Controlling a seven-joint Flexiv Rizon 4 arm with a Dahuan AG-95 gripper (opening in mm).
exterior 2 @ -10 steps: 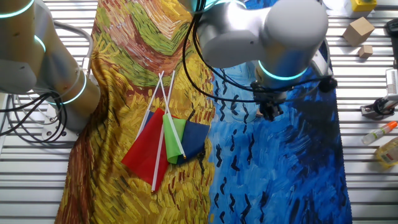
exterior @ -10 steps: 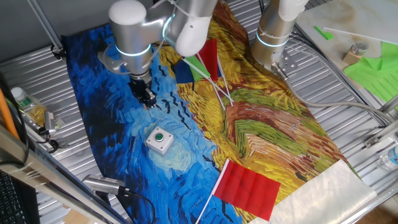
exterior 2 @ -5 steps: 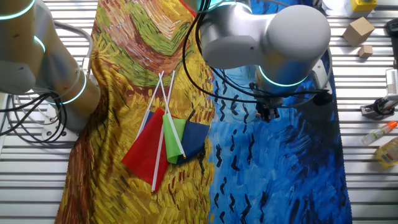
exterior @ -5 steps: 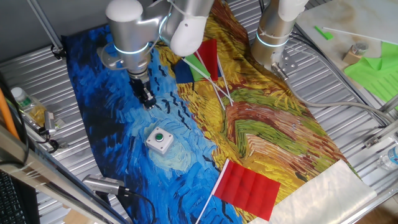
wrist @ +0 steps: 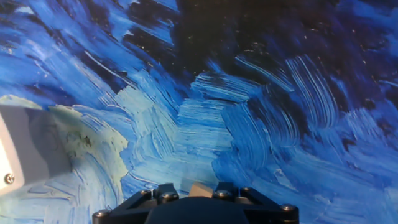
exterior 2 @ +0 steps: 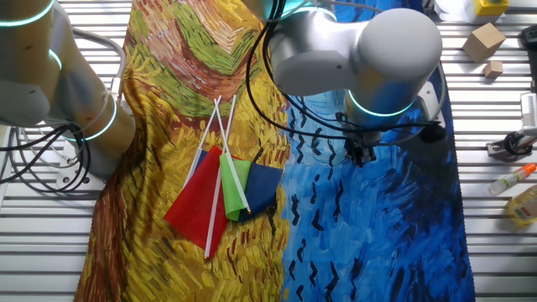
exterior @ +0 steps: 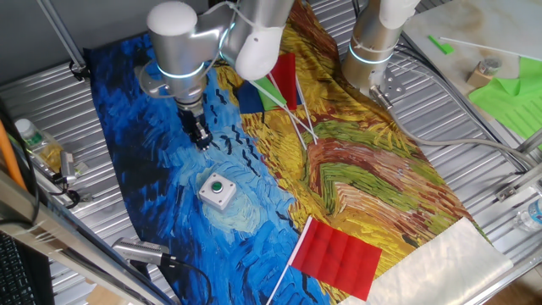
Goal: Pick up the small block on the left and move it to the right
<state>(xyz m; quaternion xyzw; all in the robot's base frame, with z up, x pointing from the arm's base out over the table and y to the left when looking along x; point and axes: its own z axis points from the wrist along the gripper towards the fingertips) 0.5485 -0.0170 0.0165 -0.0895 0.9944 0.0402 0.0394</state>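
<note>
The small block (wrist: pixel 199 188) is a tiny tan cube. It shows only in the hand view, at the bottom edge, pinched between the fingers. In both fixed views the fingers hide it. My gripper (exterior: pixel 201 140) hangs low over the blue part of the painted cloth (exterior: pixel 152 161), up and left of the white box with the green button (exterior: pixel 217 191). The gripper also shows in the other fixed view (exterior 2: pixel 359 156), shut and narrow.
The white box's edge fills the left of the hand view (wrist: pixel 18 155). Small flags (exterior: pixel 275 85) lie behind the arm and a red flag (exterior: pixel 339 254) lies at the front. A second arm (exterior: pixel 377 42) stands at the back. Wooden blocks (exterior 2: pixel 485 40) and bottles sit off the cloth.
The arm's wrist has shifted slightly over the blue cloth. The gripper has stayed shut and almost in the same place.
</note>
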